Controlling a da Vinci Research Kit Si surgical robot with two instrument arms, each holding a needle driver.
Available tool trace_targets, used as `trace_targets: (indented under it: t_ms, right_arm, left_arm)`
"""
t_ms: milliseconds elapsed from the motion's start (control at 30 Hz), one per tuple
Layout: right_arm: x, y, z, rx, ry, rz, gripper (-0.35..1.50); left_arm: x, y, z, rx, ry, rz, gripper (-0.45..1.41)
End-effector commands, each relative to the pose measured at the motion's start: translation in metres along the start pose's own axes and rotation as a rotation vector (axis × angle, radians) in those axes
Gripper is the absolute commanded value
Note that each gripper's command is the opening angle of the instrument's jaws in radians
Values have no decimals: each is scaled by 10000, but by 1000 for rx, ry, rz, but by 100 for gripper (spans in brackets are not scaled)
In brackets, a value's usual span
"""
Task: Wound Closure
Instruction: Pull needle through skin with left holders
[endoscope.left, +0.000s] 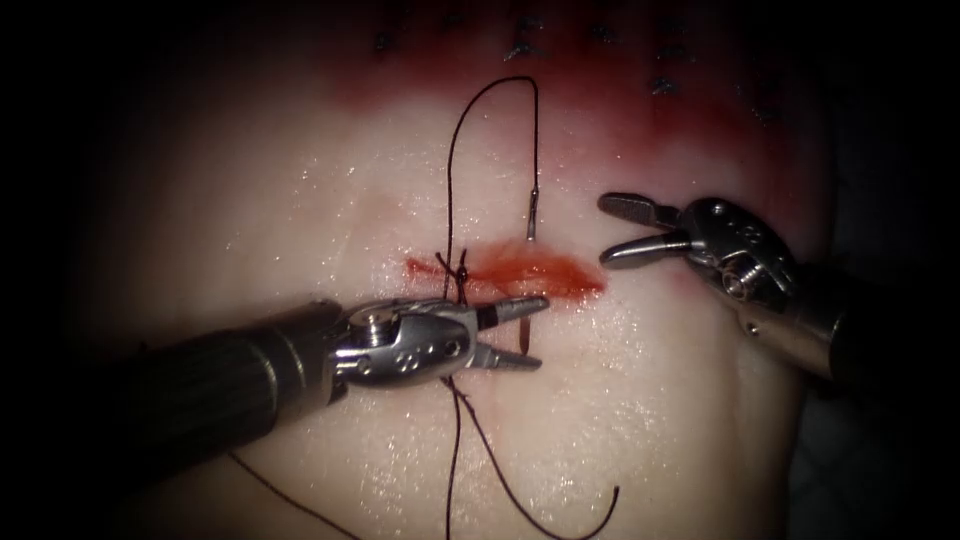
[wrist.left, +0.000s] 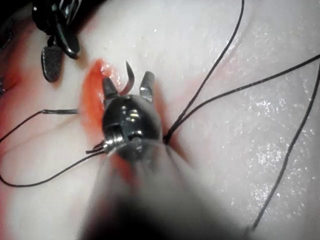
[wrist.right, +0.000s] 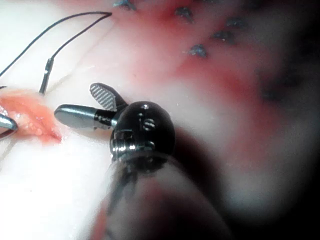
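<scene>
Fingers of the left arm's steel needle driver (endoscope.left: 520, 330) stand parted just below the cut, holding nothing; the needle tip rises between them without being gripped. Fingers of the right arm's steel needle driver (endoscope.left: 625, 228) are spread wide at the cut's right end, empty. Pale, glistening pork-belly tissue (endoscope.left: 300, 220) carries a short horizontal red cut (endoscope.left: 520, 270), wet with red fluid (endoscope.left: 540, 272). Dark thin thread (endoscope.left: 455, 170) loops above the cut, crosses it at a knot left of centre and trails below. Curved steel needle (wrist.left: 131, 80) sits in the tissue, its swaged end (endoscope.left: 532, 215) protruding above the cut.
</scene>
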Motion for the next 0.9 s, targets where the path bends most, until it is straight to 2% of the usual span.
trace_targets:
  t_ms: [33, 200, 300, 367, 433, 600, 900]
  right_arm:
    - [-5, 2, 2, 2, 0, -1, 133]
    - [-7, -3, -8, -3, -8, -4, 133]
    - [-8, -6, -14, -12, -8, -5, 131]
    - [-8, -9, -17, -17, -10, -5, 128]
    - [-8, -11, -19, -14, -10, -5, 125]
    - [-9, -17, -22, -13, -10, -6, 120]
    - [-10, -26, -22, -14, -10, -5, 115]
  left_arm:
    - [-2, -3, 8, 3, 3, 1, 78]
    - [-9, -8, 10, 9, 17, 4, 75]
    - [-14, -11, 11, 16, 13, -16, 61]
    - [-16, -13, 11, 2, 26, -55, 24]
    - [-17, -12, 10, -46, 66, -81, -32]
    - [-8, -4, 3, -155, 174, -292, -35]
    - [26, -2, -20, -243, 298, -468, -35]
